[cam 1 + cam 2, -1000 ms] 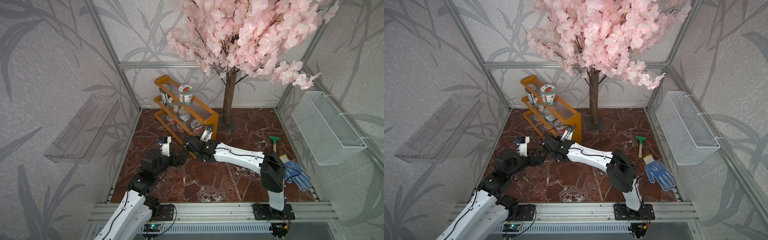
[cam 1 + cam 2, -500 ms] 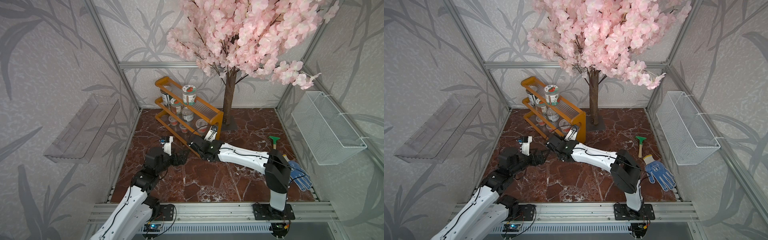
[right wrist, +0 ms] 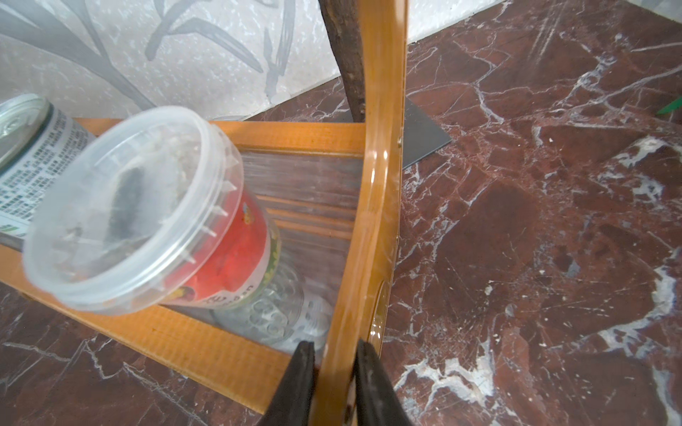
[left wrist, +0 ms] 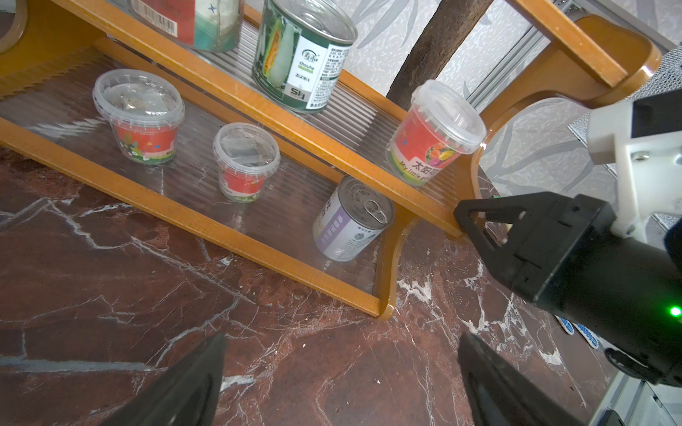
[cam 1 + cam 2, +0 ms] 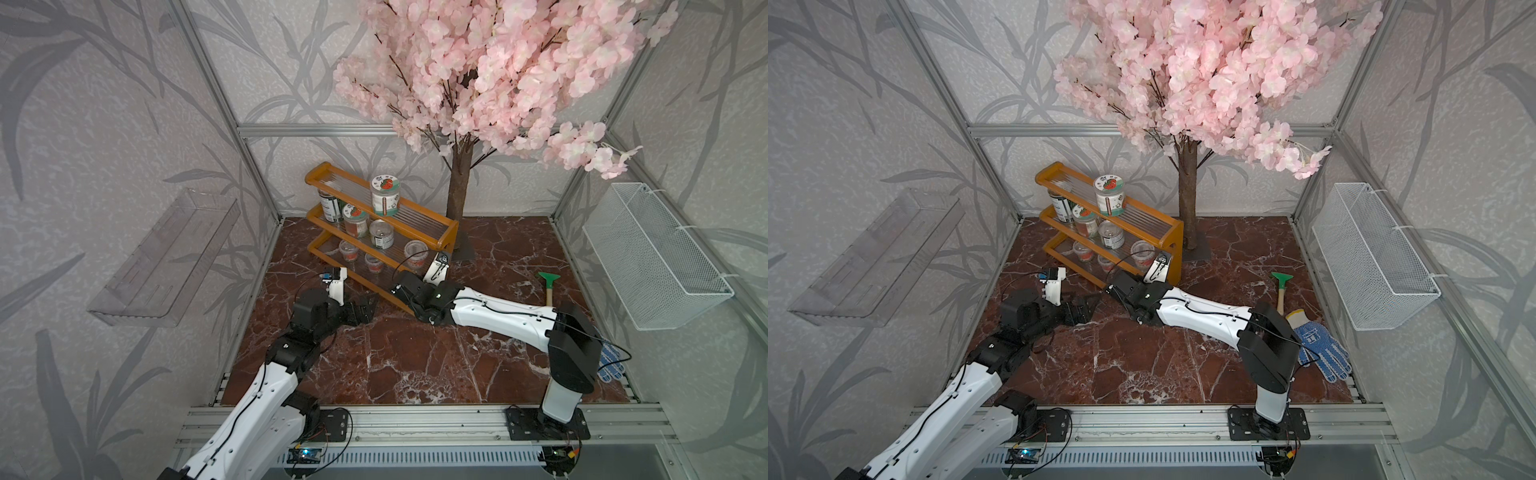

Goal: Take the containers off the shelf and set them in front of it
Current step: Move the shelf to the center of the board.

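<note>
Standing at 11 o'clock on the marble floor (image 5: pixel 415 365) in a top view: orange shelf (image 5: pixel 446 232), containers (image 5: pixel 384 195) on its tiers, purple tin (image 4: pixel 350 221) tilted on the lowest. Clamped on its end panel at 5 o'clock: right gripper (image 3: pixel 334 369). Spread wide, holding nothing, at 6 o'clock: left gripper (image 4: pixel 339 372).

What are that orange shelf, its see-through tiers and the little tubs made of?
Shelf frame: apparently varnished wood, glossy with faint grain.
Tiers: probably clear ribbed plastic; the floor shows through.
Tubs: thin clear plastic, contents visible through the lids.
</note>
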